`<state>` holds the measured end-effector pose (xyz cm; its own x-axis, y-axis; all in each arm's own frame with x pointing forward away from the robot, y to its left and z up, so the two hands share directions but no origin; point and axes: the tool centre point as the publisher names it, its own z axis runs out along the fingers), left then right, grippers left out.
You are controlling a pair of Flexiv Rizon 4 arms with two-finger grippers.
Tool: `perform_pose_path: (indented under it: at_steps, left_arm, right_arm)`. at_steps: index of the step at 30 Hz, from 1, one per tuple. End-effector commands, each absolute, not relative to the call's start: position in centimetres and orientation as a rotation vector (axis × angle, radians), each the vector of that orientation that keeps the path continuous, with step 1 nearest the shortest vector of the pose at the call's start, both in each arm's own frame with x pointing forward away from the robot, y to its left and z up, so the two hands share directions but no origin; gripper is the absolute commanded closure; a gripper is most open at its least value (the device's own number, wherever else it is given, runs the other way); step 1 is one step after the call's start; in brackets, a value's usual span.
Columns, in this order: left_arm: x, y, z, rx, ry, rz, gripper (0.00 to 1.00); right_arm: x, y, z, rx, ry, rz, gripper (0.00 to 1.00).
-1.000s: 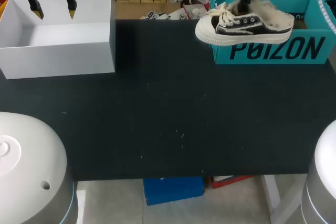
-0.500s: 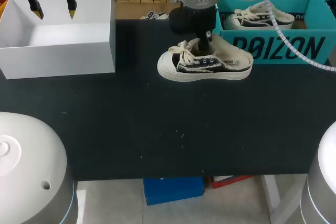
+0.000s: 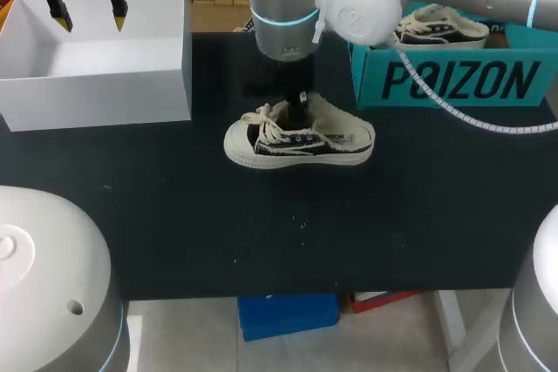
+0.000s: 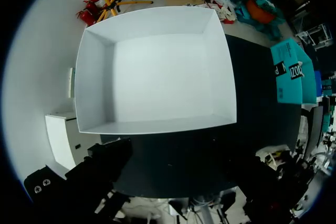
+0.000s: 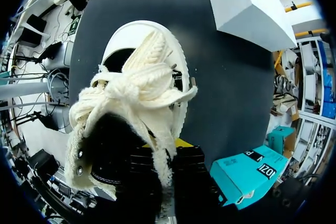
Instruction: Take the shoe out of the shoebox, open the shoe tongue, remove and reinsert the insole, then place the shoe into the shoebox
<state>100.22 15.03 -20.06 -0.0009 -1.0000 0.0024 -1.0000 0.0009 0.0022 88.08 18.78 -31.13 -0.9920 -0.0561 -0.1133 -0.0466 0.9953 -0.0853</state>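
Black-and-cream canvas sneaker (image 3: pixel 336 138): unboxed, centre of black surface (image 3: pixel 418 215), grasped by your right jaws; left jaws released. Next: set down, open tongue.

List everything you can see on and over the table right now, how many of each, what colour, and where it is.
shoe: one, black with cream laces and sole, middle of the table, toe toward the white box.
second shoe: one, same colours, inside the shoebox.
shoebox: one, teal, open, far right of the table.
white box: one, white, open-topped, far left of the table.
table: one, black top.
left gripper: one, yellow tips, open, above the white box.
right gripper: one, reaching down into the shoe's opening, shut on the shoe.
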Motion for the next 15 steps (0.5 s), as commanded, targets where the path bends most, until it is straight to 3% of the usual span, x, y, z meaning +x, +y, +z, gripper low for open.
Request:
perform_pose_path:
  at_steps: [1, 15]
  left_arm:
    - [100.2, 15.0, -20.0, 2.219, -2.22, -0.002, 0.0]
    - [100.2, 15.0, -20.0, 2.219, -2.22, -0.002, 0.0]
  right_arm:
    - [87.8, 20.8, -33.2, -0.096, 3.034, -0.11, 1.0]
    - [86.4, 25.1, -37.9, -0.207, 3.058, -0.051, 1.0]
